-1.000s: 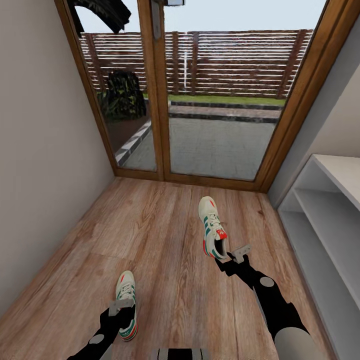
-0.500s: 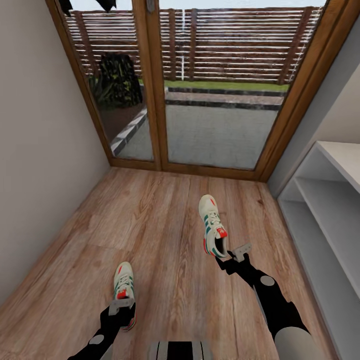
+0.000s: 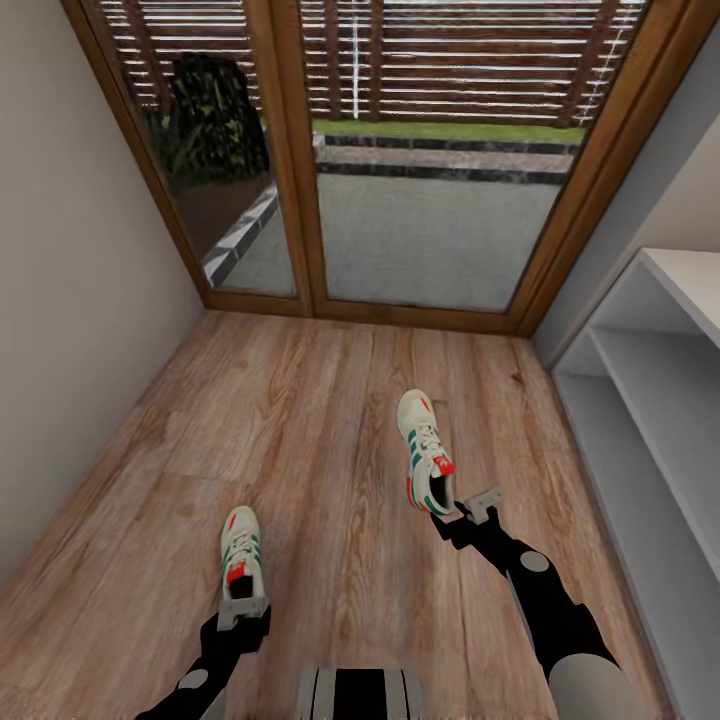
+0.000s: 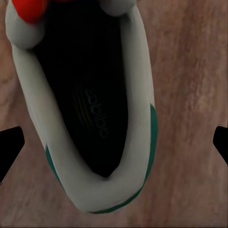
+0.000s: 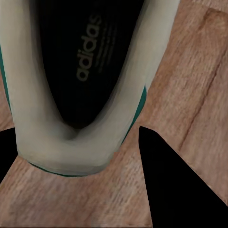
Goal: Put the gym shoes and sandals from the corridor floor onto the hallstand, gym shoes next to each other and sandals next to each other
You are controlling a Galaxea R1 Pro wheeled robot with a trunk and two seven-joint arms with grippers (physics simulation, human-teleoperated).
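Shoes come first here: two white lace-up sneakers with green side stripes and red-orange patches, one at each arm. The left sneaker [image 3: 240, 555] lies on the light brown wood-grain plank floor [image 3: 300, 420], its heel just ahead of the left gripper [image 3: 243, 612]. In the left wrist view the dark fingertips [image 4: 10, 147] stand wide apart on either side of the heel collar, so these jaws are open and touch nothing.

The right sneaker [image 3: 425, 453] sits at the tip of the right gripper [image 3: 478, 503]; whether those jaws pinch its heel or only flank it I cannot tell, as the right wrist view shows a finger [image 5: 175, 185] beside the heel rim, not a clear clamp.

To do the grasp well, I judge each gripper should straddle the heel collar squarely, one finger inside the opening, and close firmly before lifting.

Both sneakers run lengthwise along the corridor, toes toward the wooden-framed glass door [image 3: 420, 170], heels toward the robot. The right one leans slightly leftward. The pale grey-white shelved hallstand [image 3: 650, 420] stands at the right.
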